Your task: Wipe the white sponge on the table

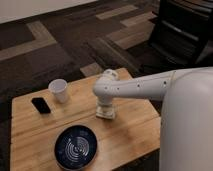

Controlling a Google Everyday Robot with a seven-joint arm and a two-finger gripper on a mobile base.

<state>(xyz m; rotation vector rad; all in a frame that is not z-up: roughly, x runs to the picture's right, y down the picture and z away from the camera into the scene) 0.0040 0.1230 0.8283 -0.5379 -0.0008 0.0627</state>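
Note:
The white sponge is above the light-brown wooden table, right of the table's middle. My gripper points straight down onto it from the white arm, which reaches in from the right. The gripper is shut on the sponge and holds it above the tabletop. Most of the sponge is hidden under the gripper; only its off-white lower edge shows.
A white paper cup stands at the table's back left, with a black phone to its left. A dark bowl sits at the front, left of the sponge. Dark carpet surrounds the table, and black furniture stands at the back right.

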